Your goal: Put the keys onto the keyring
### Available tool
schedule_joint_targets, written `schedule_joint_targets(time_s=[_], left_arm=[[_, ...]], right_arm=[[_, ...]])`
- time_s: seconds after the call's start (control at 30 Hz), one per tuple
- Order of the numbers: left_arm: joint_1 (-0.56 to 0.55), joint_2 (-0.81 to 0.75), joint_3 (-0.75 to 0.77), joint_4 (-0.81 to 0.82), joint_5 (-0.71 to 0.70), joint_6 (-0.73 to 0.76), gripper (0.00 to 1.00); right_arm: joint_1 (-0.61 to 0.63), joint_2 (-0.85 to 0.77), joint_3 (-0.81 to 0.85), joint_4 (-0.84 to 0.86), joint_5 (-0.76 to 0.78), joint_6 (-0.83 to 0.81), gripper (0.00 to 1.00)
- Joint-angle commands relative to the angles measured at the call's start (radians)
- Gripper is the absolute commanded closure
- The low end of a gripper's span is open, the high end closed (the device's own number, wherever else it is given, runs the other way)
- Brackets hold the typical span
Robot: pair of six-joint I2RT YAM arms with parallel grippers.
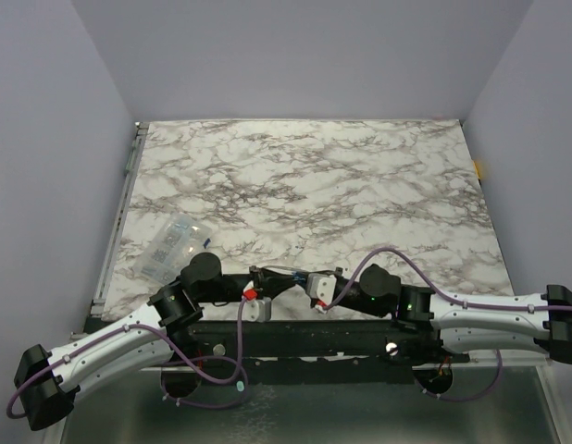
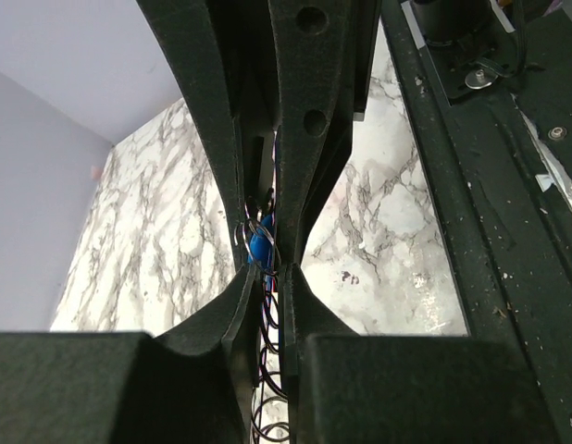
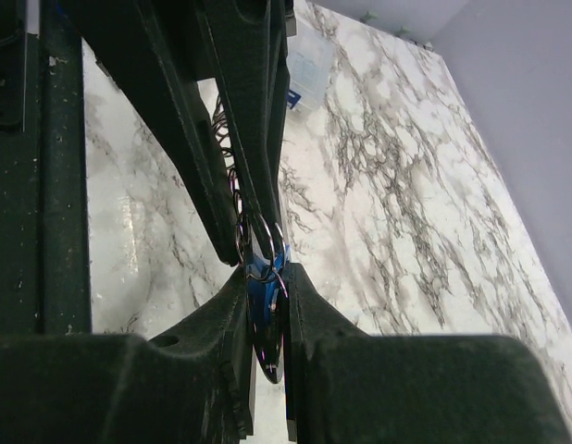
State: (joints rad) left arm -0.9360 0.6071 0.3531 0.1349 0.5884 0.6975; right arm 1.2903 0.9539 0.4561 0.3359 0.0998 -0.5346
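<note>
Over the marble table [image 1: 314, 176], near its front edge, the two grippers met tip to tip. The right gripper [image 3: 266, 289] pinched the blue key [image 3: 263, 270]. The left gripper [image 2: 267, 277] was pressed together at the ring [image 3: 268, 233].

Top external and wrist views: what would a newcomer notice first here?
The two arms meet tip to tip by the near edge of the marble table, with the left pincer and right pincer both closed tight on one tiny bundle. In it a bright blue key head sits against a thin wire keyring, the only strong colour up close. A clear plastic packet lies apart on the table's left side.
</note>
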Motion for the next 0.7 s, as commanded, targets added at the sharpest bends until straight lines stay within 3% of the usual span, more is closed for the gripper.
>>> schedule_joint_targets(time_s=[0.0,0.33,0.67], left_arm=[[0.0,-0.005,0.001,0.042,0.019,0.03,0.82],[0.0,-0.011,0.009,0.02,0.012,0.019,0.61],[0.002,-0.038,0.081,-0.038,0.001,-0.019,0.55]], right_arm=[[0.001,-0.04,0.002,0.041,0.077,0.01,0.99],[0.002,-0.092,0.026,-0.059,0.125,-0.011,0.99],[0.015,-0.115,0.076,-0.192,0.162,-0.033,0.99]])
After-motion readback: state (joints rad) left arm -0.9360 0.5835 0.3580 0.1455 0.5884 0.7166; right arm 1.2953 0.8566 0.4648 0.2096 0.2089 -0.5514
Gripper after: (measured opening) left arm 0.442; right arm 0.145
